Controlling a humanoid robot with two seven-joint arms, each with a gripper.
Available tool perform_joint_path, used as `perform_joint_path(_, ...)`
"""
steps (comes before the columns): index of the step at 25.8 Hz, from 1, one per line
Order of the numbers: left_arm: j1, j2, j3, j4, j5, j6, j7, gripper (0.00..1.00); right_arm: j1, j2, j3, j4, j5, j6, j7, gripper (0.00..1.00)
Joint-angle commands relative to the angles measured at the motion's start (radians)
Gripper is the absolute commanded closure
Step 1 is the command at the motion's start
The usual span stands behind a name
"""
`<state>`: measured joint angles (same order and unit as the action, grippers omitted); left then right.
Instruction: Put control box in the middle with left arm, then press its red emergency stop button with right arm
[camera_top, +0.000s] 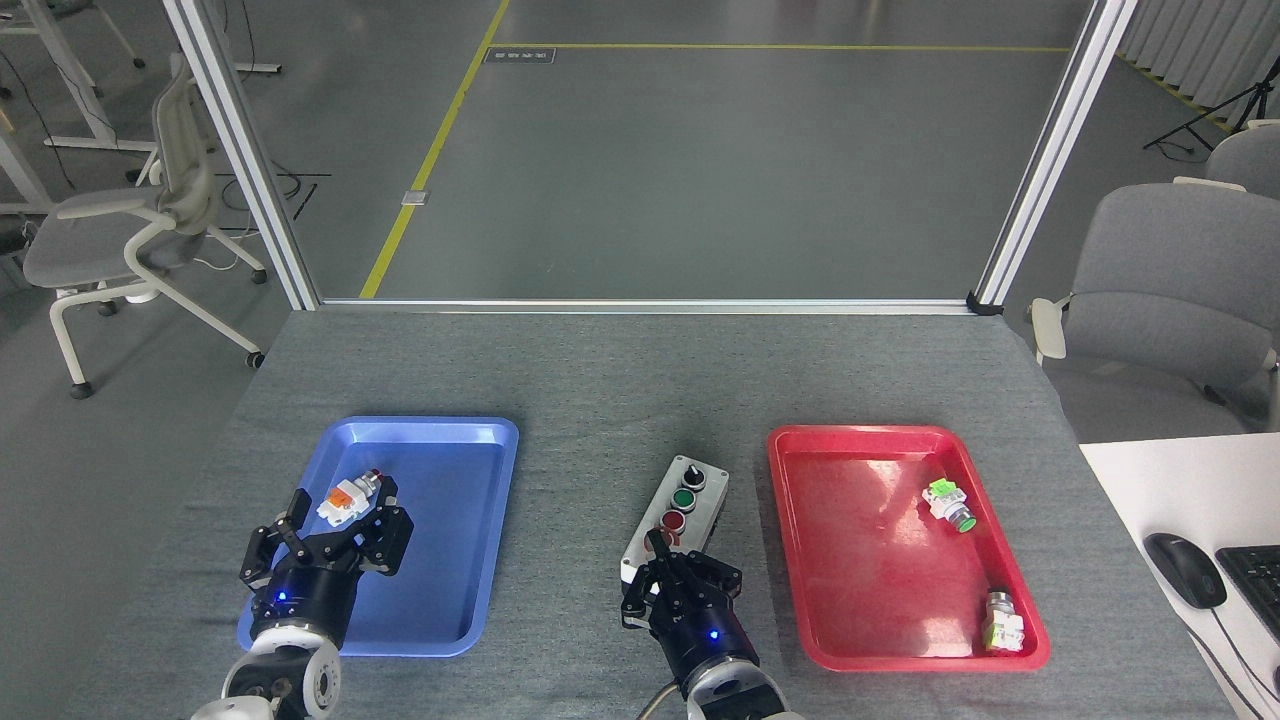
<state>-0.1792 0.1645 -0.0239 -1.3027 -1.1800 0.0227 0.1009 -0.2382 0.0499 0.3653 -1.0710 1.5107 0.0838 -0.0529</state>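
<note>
The control box is light grey with black, green and red buttons; the blue tray and red tray (both glossy) sit on grey woven cloth.

I see the control box on the grey cloth between the blue tray and the red tray. My right gripper covers its near end; my left gripper is spread over the blue tray.
</note>
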Motion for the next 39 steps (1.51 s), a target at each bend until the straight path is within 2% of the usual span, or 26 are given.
perform_joint_path(1,0.001,-0.025,-0.004,0.025,0.005,-0.015,0.006,0.01,-0.003,0.008,0.000,-0.076,-0.004,0.062,-0.021,1.00)
perform_joint_path(6,0.001,-0.030,-0.004,0.034,0.005,-0.018,0.017,0.01,0.002,-0.004,-0.017,-0.182,-0.004,0.064,-0.022,1.00)
perform_joint_path(7,0.001,-0.030,-0.004,0.034,0.005,-0.018,0.017,0.01,0.008,-0.008,-0.025,-0.204,-0.004,0.062,-0.022,0.96)
perform_joint_path(8,0.001,-0.030,-0.004,0.034,0.005,-0.018,0.017,0.01,0.014,-0.018,-0.049,-0.224,-0.004,0.059,-0.021,0.87)
perform_joint_path(11,0.001,-0.030,-0.002,0.036,0.005,-0.018,0.017,0.01,0.066,-0.048,-0.131,-0.294,-0.004,0.040,-0.021,0.48)
perform_joint_path(12,0.001,-0.030,-0.004,0.036,0.005,-0.018,0.017,0.01,0.083,-0.064,-0.154,-0.314,-0.004,0.030,-0.022,0.31)
perform_joint_path(13,0.001,-0.030,-0.004,0.036,0.005,-0.018,0.017,0.01,0.103,-0.088,-0.186,-0.337,-0.004,0.013,-0.024,0.08)
perform_joint_path(14,0.001,-0.030,-0.002,0.036,0.005,-0.018,0.017,0.01,0.126,-0.113,-0.220,-0.362,-0.006,-0.010,-0.025,0.01)
perform_joint_path(18,0.001,-0.030,-0.004,0.036,0.005,-0.018,0.017,0.01,0.198,-0.157,-0.350,-0.415,-0.004,-0.156,-0.024,0.01)
perform_joint_path(24,0.001,-0.030,-0.004,0.036,0.005,-0.018,0.017,0.01,0.218,-0.185,-0.442,-0.422,-0.006,-0.162,-0.022,0.01)
perform_joint_path(39,0.001,-0.030,-0.002,0.036,0.005,-0.018,0.017,0.01,0.229,-0.179,-0.450,-0.415,-0.026,-0.165,-0.019,0.01)
